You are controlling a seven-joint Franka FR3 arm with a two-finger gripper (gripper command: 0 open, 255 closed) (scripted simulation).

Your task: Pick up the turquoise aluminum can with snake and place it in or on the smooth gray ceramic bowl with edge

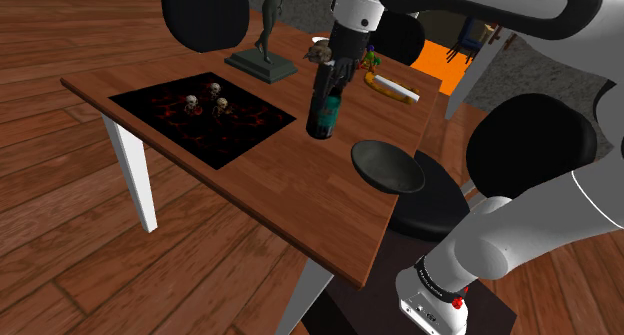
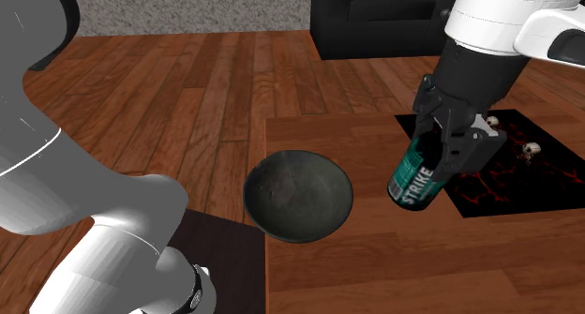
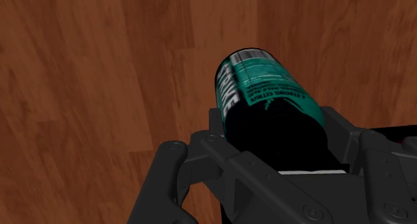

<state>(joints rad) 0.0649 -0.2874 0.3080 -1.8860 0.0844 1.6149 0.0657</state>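
Observation:
A teal can (image 1: 323,118) with white lettering is clasped near its upper end by my black gripper (image 1: 329,91), which is shut on it. In the second exterior view the can (image 2: 415,181) hangs tilted from the gripper (image 2: 441,157), its lower end close to the wooden table; contact with the wood cannot be told. The wrist view has the can (image 3: 264,89) between the fingers (image 3: 337,129), over bare wood. The dark grey bowl (image 1: 387,168) sits empty near the table's edge, towards the stand. In the second exterior view, the bowl (image 2: 298,195) lies to the can's left.
A black mat with small skulls (image 1: 200,113) lies on the table (image 1: 290,198) beyond the can. A dark statue (image 1: 262,43), a small figure (image 1: 320,53) and a banana (image 1: 392,88) stand at the far side. The table edge runs just past the bowl.

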